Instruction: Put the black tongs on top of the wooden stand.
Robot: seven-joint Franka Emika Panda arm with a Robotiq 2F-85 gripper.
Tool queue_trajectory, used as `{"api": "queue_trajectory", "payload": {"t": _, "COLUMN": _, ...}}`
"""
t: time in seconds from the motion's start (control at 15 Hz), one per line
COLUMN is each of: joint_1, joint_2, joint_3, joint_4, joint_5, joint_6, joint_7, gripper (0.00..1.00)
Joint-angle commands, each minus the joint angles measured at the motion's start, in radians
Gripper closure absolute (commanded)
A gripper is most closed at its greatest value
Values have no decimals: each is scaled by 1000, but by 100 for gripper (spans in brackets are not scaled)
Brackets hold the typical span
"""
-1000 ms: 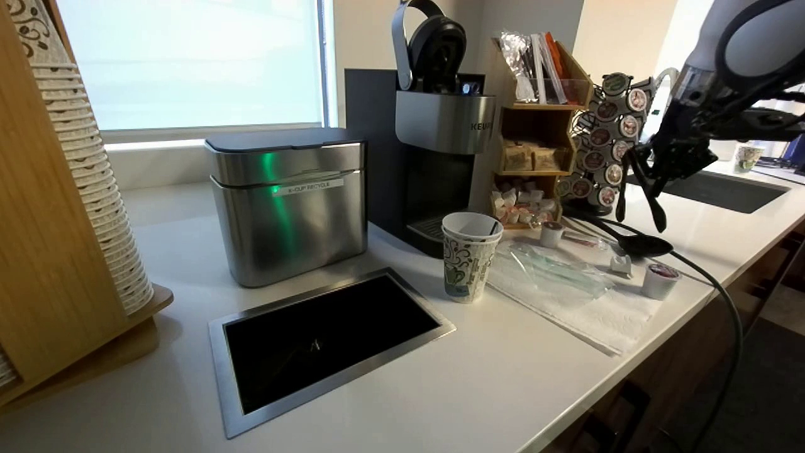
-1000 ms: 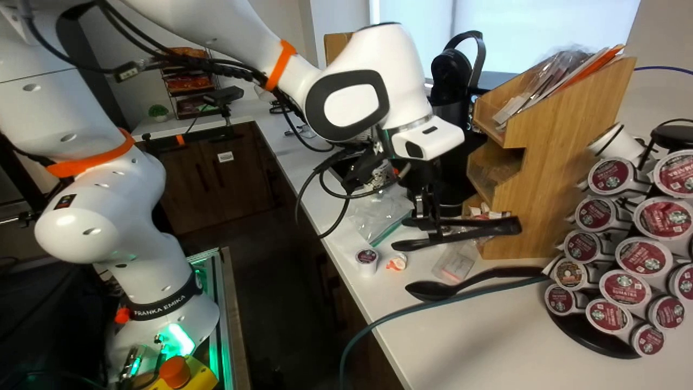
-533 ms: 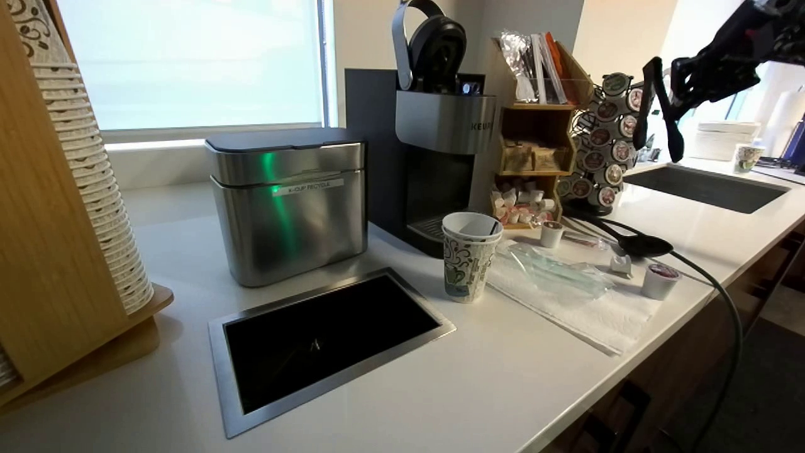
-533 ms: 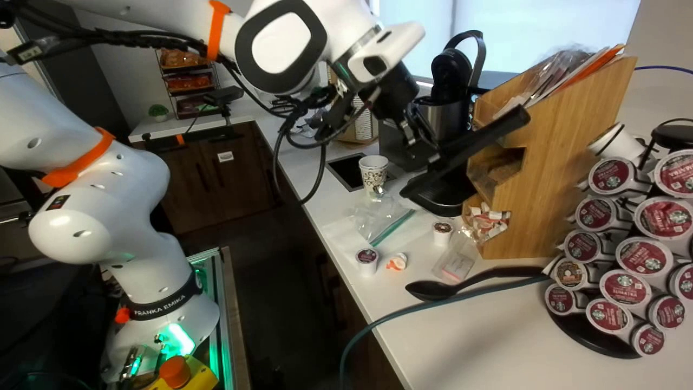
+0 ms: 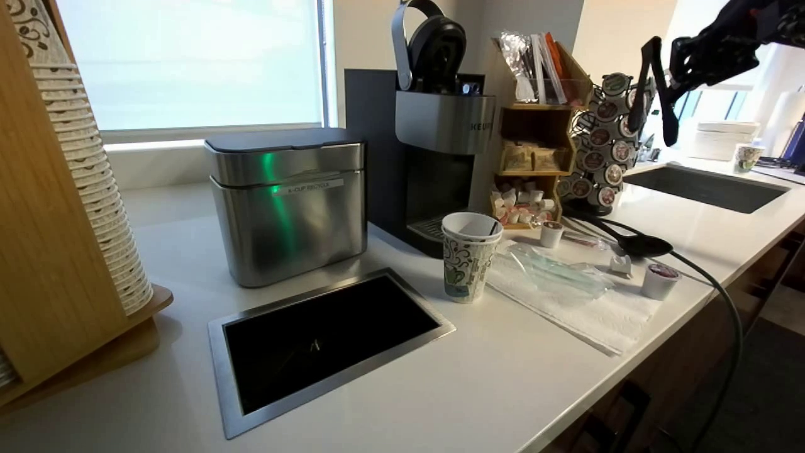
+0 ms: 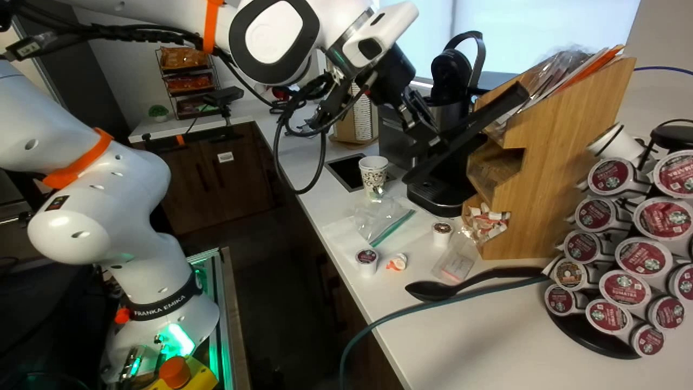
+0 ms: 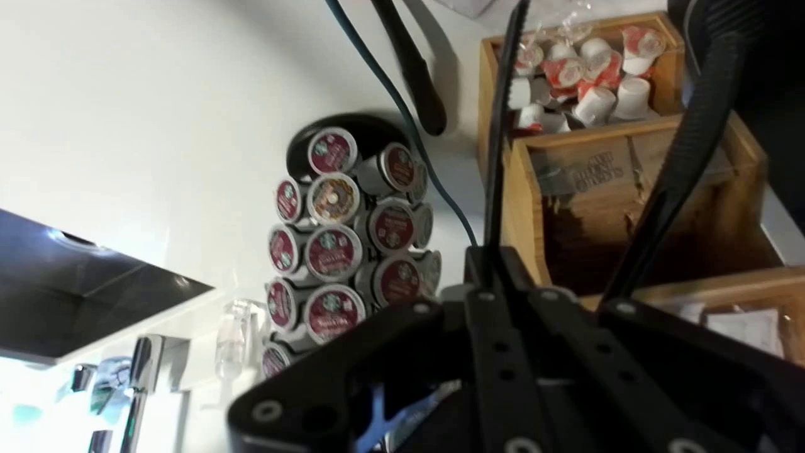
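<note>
The black tongs are held in the air, tilted, with the joined end up. They also show in an exterior view and the wrist view. My gripper is shut on one arm of the tongs; the other arm hangs apart from the fingers. The gripper also shows in an exterior view and the wrist view. The wooden stand is upright; in that view the tongs' joined end overlaps its upper front edge. The stand also shows in an exterior view and the wrist view.
Packets fill the stand's sloped top compartment. A black coffee machine stands beside the stand. A capsule carousel stands on the stand's other side. A black spoon, a green cable, loose capsules and paper cups are on the counter.
My gripper has lifted the tongs from low over the counter and tilted them from level to joined end up. In the last half second they rose slightly more.
</note>
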Motion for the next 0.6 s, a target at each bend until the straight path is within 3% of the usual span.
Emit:
{"api": "queue_trajectory", "payload": {"t": 0.0, "joint_1": 3, "joint_2": -54, "joint_3": 62, "joint_4": 41, "joint_5": 36, "joint_6": 87, "joint_7": -56, "gripper": 99}}
{"api": "queue_trajectory", "payload": {"t": 0.13, "joint_1": -23, "joint_2": -23, "joint_3": 115, "joint_4": 128, "joint_5": 29, "joint_6": 109, "joint_7": -43, "gripper": 99}}
{"api": "queue_trajectory", "payload": {"t": 0.33, "joint_1": 4, "joint_2": 60, "joint_3": 124, "joint_4": 299, "joint_5": 24, "joint_6": 6, "joint_7": -133, "gripper": 99}}
{"api": "queue_trajectory", "payload": {"t": 0.53, "joint_1": -84, "joint_2": 176, "joint_3": 181, "joint_4": 471, "joint_5": -92, "joint_6": -123, "joint_7": -74, "gripper": 99}}
